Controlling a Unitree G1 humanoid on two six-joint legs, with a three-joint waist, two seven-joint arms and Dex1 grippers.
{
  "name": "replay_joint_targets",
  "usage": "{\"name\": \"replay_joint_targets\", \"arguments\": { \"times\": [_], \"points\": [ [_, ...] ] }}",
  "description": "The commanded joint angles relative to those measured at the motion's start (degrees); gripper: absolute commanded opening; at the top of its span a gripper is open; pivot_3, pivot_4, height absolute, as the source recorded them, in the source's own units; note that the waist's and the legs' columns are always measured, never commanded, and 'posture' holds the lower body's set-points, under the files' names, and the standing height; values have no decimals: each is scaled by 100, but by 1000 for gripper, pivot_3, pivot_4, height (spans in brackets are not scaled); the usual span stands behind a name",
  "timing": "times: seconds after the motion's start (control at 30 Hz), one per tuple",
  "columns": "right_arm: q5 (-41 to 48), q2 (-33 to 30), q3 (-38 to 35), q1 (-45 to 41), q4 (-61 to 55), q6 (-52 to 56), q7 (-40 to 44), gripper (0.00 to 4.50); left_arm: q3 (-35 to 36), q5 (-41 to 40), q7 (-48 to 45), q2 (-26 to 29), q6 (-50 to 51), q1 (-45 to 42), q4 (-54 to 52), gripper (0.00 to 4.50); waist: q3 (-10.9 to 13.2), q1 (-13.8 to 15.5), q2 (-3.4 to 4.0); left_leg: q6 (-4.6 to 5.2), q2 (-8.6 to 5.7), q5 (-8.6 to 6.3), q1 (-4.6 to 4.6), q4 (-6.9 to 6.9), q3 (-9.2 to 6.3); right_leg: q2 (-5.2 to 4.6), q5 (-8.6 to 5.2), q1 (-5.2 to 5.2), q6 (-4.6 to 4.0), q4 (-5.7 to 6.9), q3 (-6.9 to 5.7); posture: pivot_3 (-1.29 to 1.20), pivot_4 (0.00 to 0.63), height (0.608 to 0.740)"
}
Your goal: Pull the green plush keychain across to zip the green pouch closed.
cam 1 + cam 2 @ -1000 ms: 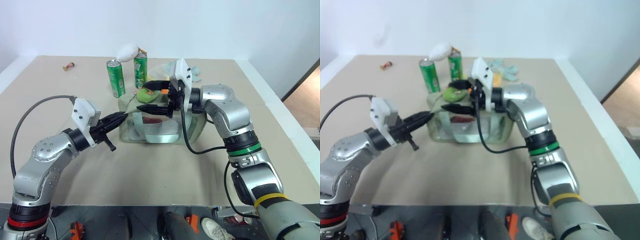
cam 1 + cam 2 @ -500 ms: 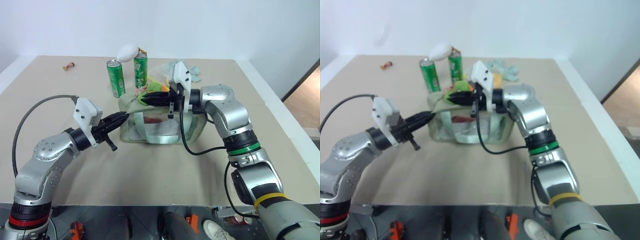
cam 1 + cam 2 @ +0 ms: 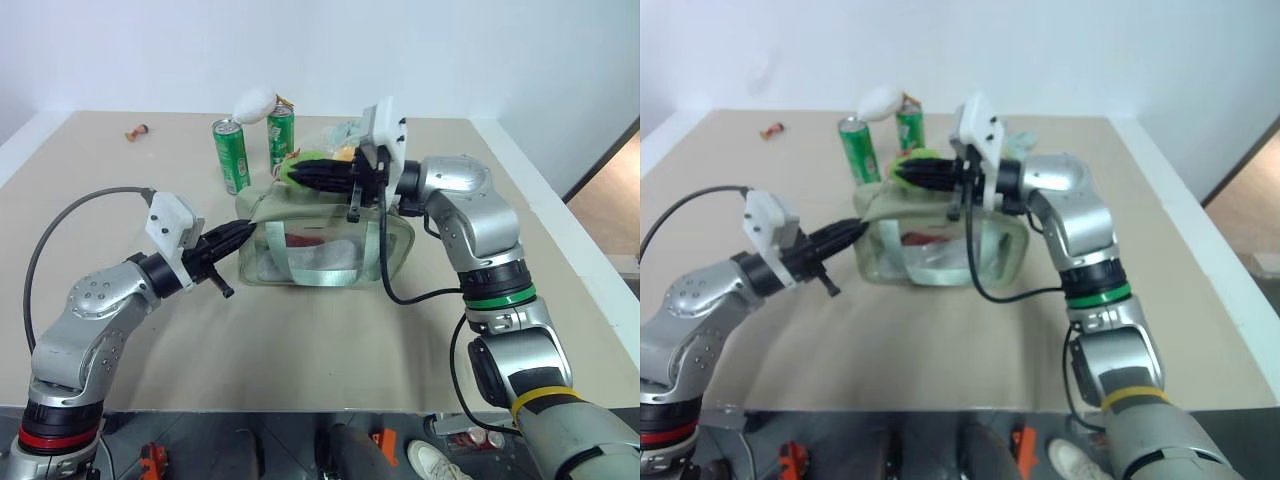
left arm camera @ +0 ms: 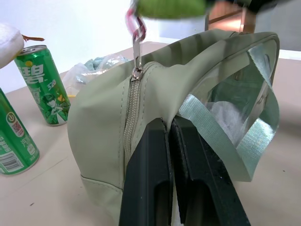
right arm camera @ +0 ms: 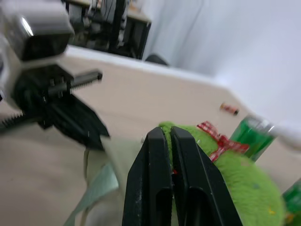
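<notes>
1. We find the green plush keychain (image 3: pixel 302 170) partly hidden by the right gripper (image 3: pixel 300 177), jaws clenched on it above the green pouch (image 3: pixel 320 240).
2. A second ago those jaws stood apart; the keychain now sits higher.
3. Left gripper (image 3: pixel 243 234) jaws pinch the pouch's end; its long axis runs across the desk (image 3: pixel 300 340).

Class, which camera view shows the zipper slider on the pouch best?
The left wrist view: the slider sits close up on the pouch, hanging from the keychain. In the eye views the right gripper covers that spot; the right wrist view shows the keychain only.
</notes>
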Motion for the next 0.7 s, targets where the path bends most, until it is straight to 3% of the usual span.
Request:
{"name": "replay_joint_targets", "arguments": {
  "times": [0.03, 0.7],
  "points": [
    [233, -114, -287, -46, -482, 23, -84, 43, -105, 75, 31, 17, 59, -65, 67, 0, 0, 0, 0, 0, 1, 0, 0, 0, 1, 1, 0, 0, 0, 0, 0, 0, 150, 740],
    [360, -516, -491, -203, -692, -105, -202, 43, -80, -114, -59, -11, 219, -193, 78, 0, 0, 0, 0, 0, -1, 0, -3, 0, 1, -2, -1, -1, -1, -1, -1, 0, 150, 740]
  ]
}}
